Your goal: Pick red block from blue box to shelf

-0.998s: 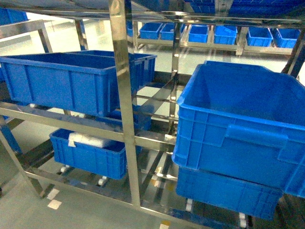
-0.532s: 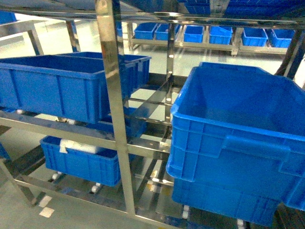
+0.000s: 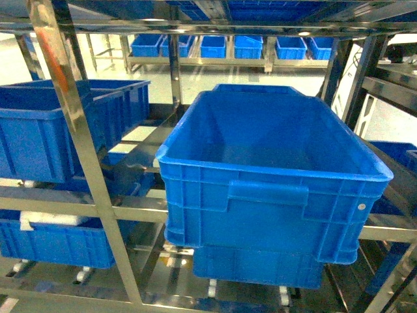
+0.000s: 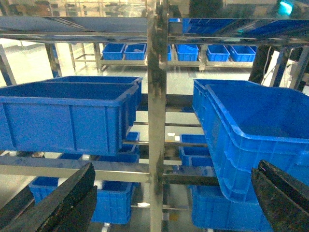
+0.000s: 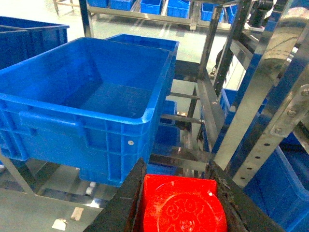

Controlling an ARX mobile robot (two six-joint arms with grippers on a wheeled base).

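The red block [image 5: 182, 205] fills the bottom of the right wrist view, one round stud facing the camera. My right gripper [image 5: 176, 166] is shut on it, with a black finger [image 5: 126, 198] pressed against each side. It hangs in front of the shelf [image 5: 260, 96], a steel rack of square posts and flat tiers, also seen in the head view [image 3: 71, 130] and the left wrist view [image 4: 157, 121]. My left gripper [image 4: 175, 169] is open and holds nothing, its fingers [image 4: 63, 203] wide apart before a post. Blue boxes are in view. Neither gripper shows in the head view.
A large royal-blue ribbed crate [image 3: 267, 176] sits on the middle tier straight ahead, stacked on another one. It appears empty in the right wrist view [image 5: 87, 96]. More blue crates [image 3: 39, 130] stand on the left. A lower one [image 3: 52, 241] holds something white. A perforated steel post [image 5: 285, 125] stands close on the right.
The head view has shifted right along the shelf. The large crate now appears at the centre instead of the right side, and the steel post at the left edge.
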